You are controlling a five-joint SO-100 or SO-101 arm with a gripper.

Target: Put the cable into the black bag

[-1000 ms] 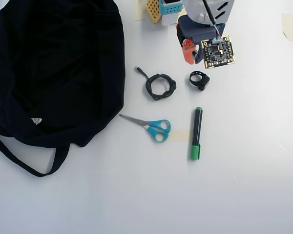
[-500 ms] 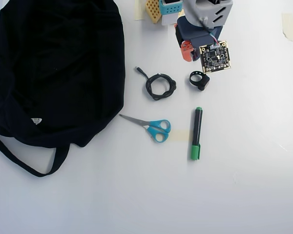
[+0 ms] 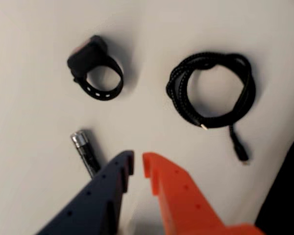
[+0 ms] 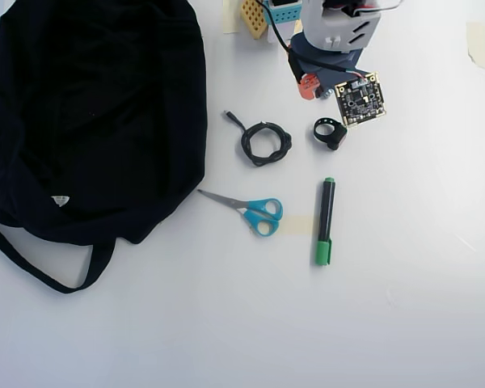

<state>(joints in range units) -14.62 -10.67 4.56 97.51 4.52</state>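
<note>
On the white table (image 4: 404,323), nothing of the task looks done yet. The cable (image 4: 266,144) lies coiled in a loose ring near the middle of the overhead view, one plug end trailing toward the black bag (image 4: 97,113), which sprawls over the left side of that view. Cable and bag are near each other but apart; no part of the cable is inside the bag.

The hand (image 3: 138,163) hangs above the table in the wrist view, its dark blue finger and orange finger only slightly parted, with bare table showing in the narrow gap. It grips nothing. The cable (image 3: 211,90) sits up and to the right of the fingertips in that view, clear of them, so the hand is neither over the coil nor touching it.

Other items lie around as distractors: a small black ring-like strap (image 3: 95,68) and a short metal-tipped cylinder (image 3: 85,152) in the wrist view, plus blue-handled scissors (image 4: 249,210) and a green marker (image 4: 325,221) in the overhead view.

By my judgement the whole sequence remains: widen the fingers, move over the coil, close on it, lift, carry it across to the bag and release it inside. Where the bag's opening lies cannot be told from above.
</note>
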